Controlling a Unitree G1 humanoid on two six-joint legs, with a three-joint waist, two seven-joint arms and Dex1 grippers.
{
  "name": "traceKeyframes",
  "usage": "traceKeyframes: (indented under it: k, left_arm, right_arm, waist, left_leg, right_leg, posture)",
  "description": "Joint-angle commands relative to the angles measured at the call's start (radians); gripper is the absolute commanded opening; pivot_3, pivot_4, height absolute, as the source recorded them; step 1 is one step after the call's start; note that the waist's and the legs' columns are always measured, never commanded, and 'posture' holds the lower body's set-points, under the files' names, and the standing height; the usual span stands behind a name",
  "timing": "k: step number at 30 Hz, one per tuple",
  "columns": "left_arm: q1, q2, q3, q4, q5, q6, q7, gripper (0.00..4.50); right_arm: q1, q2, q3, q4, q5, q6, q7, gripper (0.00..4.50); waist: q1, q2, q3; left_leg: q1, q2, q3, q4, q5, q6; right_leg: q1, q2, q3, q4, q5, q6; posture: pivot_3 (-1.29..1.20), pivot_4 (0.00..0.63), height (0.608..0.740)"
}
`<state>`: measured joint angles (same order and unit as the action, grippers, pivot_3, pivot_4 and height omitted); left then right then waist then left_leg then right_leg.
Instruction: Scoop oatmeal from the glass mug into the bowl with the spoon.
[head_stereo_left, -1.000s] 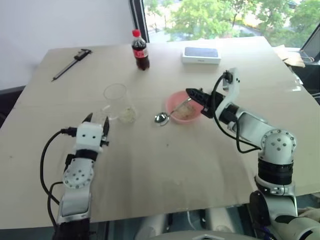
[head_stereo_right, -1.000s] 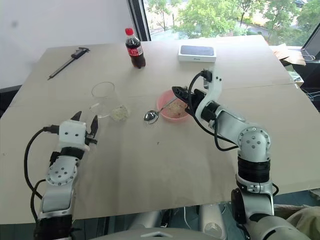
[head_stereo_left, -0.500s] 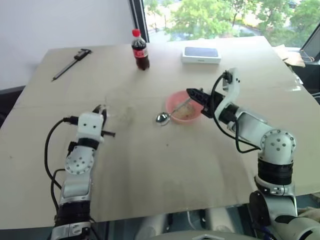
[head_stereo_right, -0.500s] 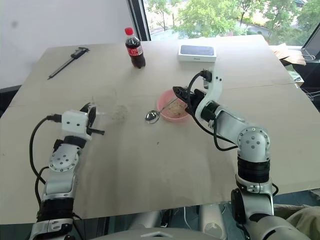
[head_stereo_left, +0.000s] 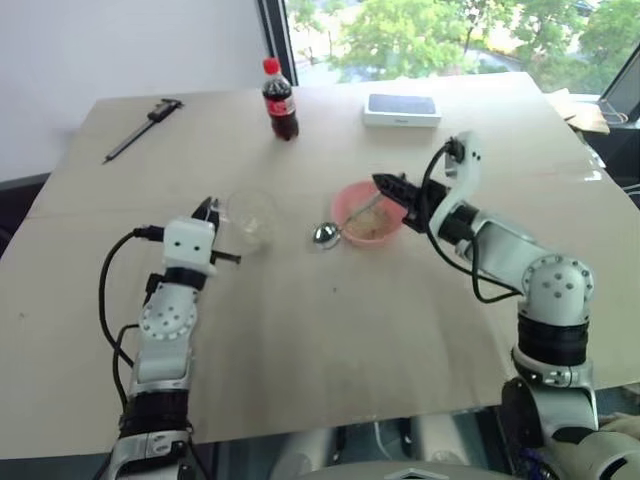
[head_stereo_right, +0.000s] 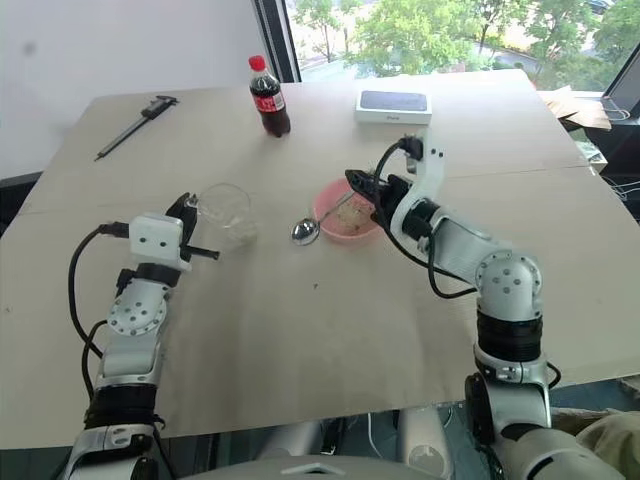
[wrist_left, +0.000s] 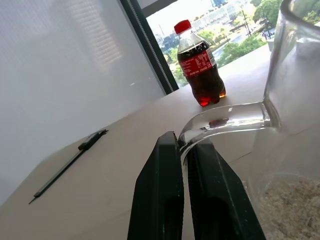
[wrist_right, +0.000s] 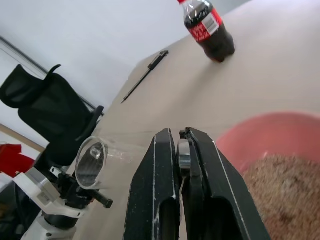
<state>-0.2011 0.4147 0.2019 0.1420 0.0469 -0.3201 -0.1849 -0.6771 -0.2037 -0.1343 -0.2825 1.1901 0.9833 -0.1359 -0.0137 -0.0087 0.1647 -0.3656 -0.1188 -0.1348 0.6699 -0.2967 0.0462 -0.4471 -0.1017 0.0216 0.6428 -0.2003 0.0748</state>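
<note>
Daylight and green trees fill the window behind our pale table (head_stereo_left: 330, 330). Farthest left lies a dark caliper (head_stereo_left: 142, 126). Next, our left pincer (wrist_left: 184, 156) is clamped on the handle of the glass mug (head_stereo_left: 250, 217), holding it tilted, oatmeal (wrist_left: 290, 202) in its bottom. A cola bottle (head_stereo_left: 279, 100) stands behind. The spoon (head_stereo_left: 338, 227) reaches out over the rim of the pink bowl (head_stereo_left: 368, 214), its handle pinched in our closed right pincer (head_stereo_left: 383, 185). A white box (head_stereo_left: 402, 109) sits beyond.
</note>
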Motion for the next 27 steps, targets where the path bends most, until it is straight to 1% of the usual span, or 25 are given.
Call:
traceKeyframes:
  k: [1,4,7,9,11,15,20,23,27]
  left_arm:
    - [-0.030,-0.003,-0.051,0.020,0.000,-0.004,-0.042,0.03]
    - [-0.065,-0.007,-0.075,0.040,-0.009,0.007,-0.070,0.03]
    - [-0.110,-0.014,-0.106,0.066,-0.028,0.028,-0.117,0.03]
    - [-0.140,-0.017,-0.118,0.088,-0.033,0.038,-0.135,0.03]
    - [-0.176,-0.015,-0.126,0.121,-0.034,0.028,-0.148,0.03]
    - [-0.224,-0.013,-0.138,0.179,-0.031,0.003,-0.173,0.03]
    - [-0.258,-0.023,-0.147,0.225,-0.052,-0.019,-0.203,0.03]
    - [-0.279,-0.026,-0.156,0.252,-0.054,-0.034,-0.219,0.03]
    - [-0.316,-0.027,-0.168,0.303,-0.043,-0.069,-0.238,0.03]
  right_arm:
    - [-0.114,-0.009,-0.031,-0.019,0.007,-0.050,0.043,0.00]
    - [-0.191,-0.013,-0.028,-0.006,-0.001,-0.057,0.067,0.00]
    - [-0.247,-0.037,0.021,-0.002,-0.064,-0.060,0.138,0.00]
    - [-0.257,-0.059,0.054,-0.001,-0.106,-0.062,0.190,0.00]
    - [-0.243,-0.102,0.129,-0.013,-0.198,-0.087,0.271,0.00]
    - [-0.225,-0.114,0.197,-0.006,-0.305,-0.134,0.354,0.00]
    - [-0.216,-0.152,0.356,0.032,-0.574,-0.299,0.472,0.00]
    - [-0.221,-0.160,0.477,0.079,-0.740,-0.428,0.558,0.00]
    - [-0.222,-0.138,0.558,0.189,-0.885,-0.536,0.623,0.00]
  waist:
    - [0.000,0.000,0.000]
    - [0.000,0.000,0.000]
    - [0.001,0.000,0.000]
    - [0.003,0.000,0.000]
    - [0.003,0.000,0.000]
    - [0.001,0.000,0.000]
    - [0.001,0.000,0.000]
    - [0.001,-0.001,0.000]
    - [0.002,-0.001,-0.001]
  left_leg:
    - [0.000,0.000,0.000,0.000,0.000,0.000]
    - [0.000,0.000,0.000,0.000,0.000,0.000]
    - [-0.001,0.000,0.000,0.000,0.000,0.000]
    - [-0.001,-0.001,-0.001,0.000,0.000,0.000]
    - [-0.002,-0.001,-0.001,0.001,0.000,0.000]
    - [-0.002,-0.001,-0.001,0.001,0.000,0.000]
    - [-0.002,-0.001,-0.001,0.001,0.000,0.000]
    - [-0.002,-0.001,-0.001,0.002,0.000,0.000]
    - [-0.003,-0.001,-0.002,0.003,0.000,0.000]
  right_leg:
    - [0.000,0.000,0.000,0.000,0.000,0.000]
    - [0.000,0.000,0.000,0.000,0.000,0.000]
    - [0.000,0.000,-0.001,-0.001,0.000,0.000]
    - [0.000,-0.001,-0.001,-0.001,0.000,0.000]
    - [0.000,-0.001,-0.002,-0.001,0.000,0.000]
    - [0.000,-0.001,-0.002,-0.001,0.000,0.000]
    - [-0.001,-0.001,-0.002,-0.001,0.000,0.000]
    - [0.000,-0.001,-0.003,-0.001,0.000,0.000]
    - [0.000,-0.001,-0.004,-0.001,0.000,0.000]
  posture:
    - [0.00,0.150,0.740]
    - [0.00,0.150,0.740]
    - [0.00,0.150,0.740]
    - [0.00,0.150,0.740]
    - [0.00,0.150,0.740]
    - [0.00,0.150,0.740]
    - [0.00,0.150,0.740]
    - [0.00,0.150,0.740]
    - [0.00,0.150,0.740]
